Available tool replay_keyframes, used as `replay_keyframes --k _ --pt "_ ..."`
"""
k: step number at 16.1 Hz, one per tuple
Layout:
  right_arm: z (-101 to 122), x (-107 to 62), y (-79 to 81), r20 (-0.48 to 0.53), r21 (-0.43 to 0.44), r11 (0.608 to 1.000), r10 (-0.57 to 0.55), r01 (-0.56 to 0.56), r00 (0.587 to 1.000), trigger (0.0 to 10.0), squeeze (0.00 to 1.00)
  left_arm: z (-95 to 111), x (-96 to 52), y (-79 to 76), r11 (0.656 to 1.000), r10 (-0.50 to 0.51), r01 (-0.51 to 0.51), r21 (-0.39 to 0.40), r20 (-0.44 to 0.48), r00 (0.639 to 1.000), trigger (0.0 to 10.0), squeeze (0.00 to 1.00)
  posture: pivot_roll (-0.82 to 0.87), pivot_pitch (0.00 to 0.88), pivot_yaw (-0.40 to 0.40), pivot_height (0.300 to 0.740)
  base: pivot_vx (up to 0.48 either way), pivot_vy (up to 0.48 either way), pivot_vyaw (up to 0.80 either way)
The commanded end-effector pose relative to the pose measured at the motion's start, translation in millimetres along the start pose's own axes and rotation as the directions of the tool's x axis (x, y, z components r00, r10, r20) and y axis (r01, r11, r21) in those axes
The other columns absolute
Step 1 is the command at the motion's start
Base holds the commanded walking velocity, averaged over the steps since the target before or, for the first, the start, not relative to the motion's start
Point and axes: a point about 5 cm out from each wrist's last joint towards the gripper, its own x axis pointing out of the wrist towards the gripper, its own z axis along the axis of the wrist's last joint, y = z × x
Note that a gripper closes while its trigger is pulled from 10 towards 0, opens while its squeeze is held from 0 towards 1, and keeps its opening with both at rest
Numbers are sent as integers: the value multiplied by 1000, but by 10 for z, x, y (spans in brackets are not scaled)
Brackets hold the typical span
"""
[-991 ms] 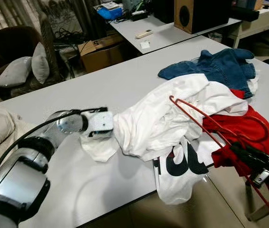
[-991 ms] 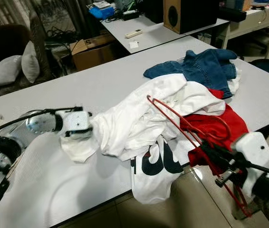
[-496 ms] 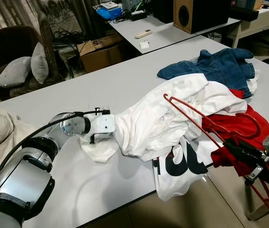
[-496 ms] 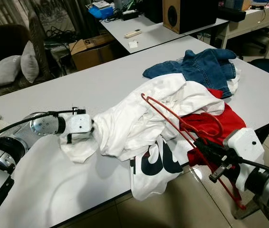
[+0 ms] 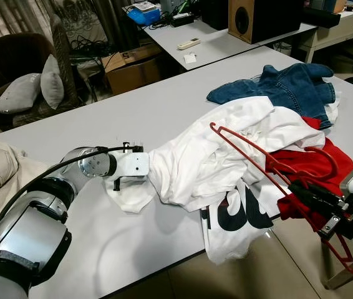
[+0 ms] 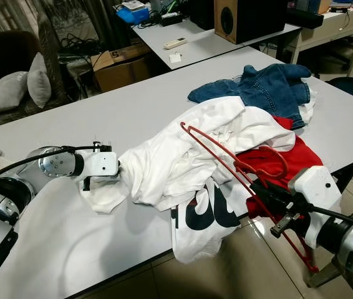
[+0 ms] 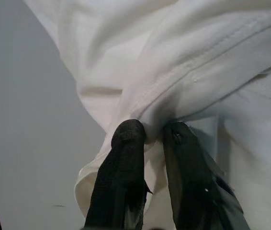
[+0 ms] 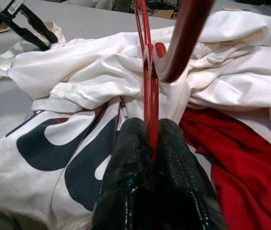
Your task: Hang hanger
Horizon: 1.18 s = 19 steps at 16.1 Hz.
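Right gripper [image 8: 150, 139]: fingers [image 8: 178, 158] clamped on the wire of the red hanger [image 5: 251, 159], which runs out ahead of them over the clothes heap. Left gripper [image 7: 150, 136]: fingers [image 7: 126, 143] pinched on a fold of the white shirt [image 5: 207, 156] directly at their tips. Grey table [image 5: 133, 118] beneath; red garment [image 5: 317, 165] beside the right fingers; blue jeans [image 5: 285, 87] beyond.

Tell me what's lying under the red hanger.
Under the red hanger, held by the right gripper: the white T-shirt and a red garment. The table beneath is covered.
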Motion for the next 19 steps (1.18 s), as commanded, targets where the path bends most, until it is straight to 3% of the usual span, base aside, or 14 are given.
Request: replay_keyframes --k 1,5,6,8,15,18,19 --pt "15 25 12 12 -3 1000 9 -9 1000 10000 0 -35 -5 1 1000 -6 6 1 -36 999 10000 0 -66 0 194 740 0 0 0" --pt "16 28 13 14 -3 1000 7 -7 1000 10000 0 -22 44 -16 1000 19 -19 -7 -49 999 10000 0 -73 0 204 740 0 0 0" --pt "16 30 17 15 -3 1000 7 -7 1000 10000 0 -15 49 -10 999 26 -27 -20 -44 999 9529 0 -73 0 204 740 0 0 0" --pt "16 32 20 16 -2 1000 7 -7 1000 10000 0 -3 55 -2 999 33 -34 -31 -38 999 0 0 -73 0 205 740 0 0 0" --pt "22 38 23 19 -5 1000 7 -7 1000 10000 0 41 24 112 984 134 -132 -118 14 991 0 0 -74 0 206 740 0 0 0" --pt "58 -25 57 51 5 1000 23 -23 998 10000 0 94 -159 402 920 312 -270 -283 113 943 0 0 -79 0 208 740 0 0 0" --pt "70 -31 64 65 12 1000 27 -27 998 10000 0 103 -195 446 909 334 -282 -306 131 933 0 0 -81 0 207 740 0 0 0"
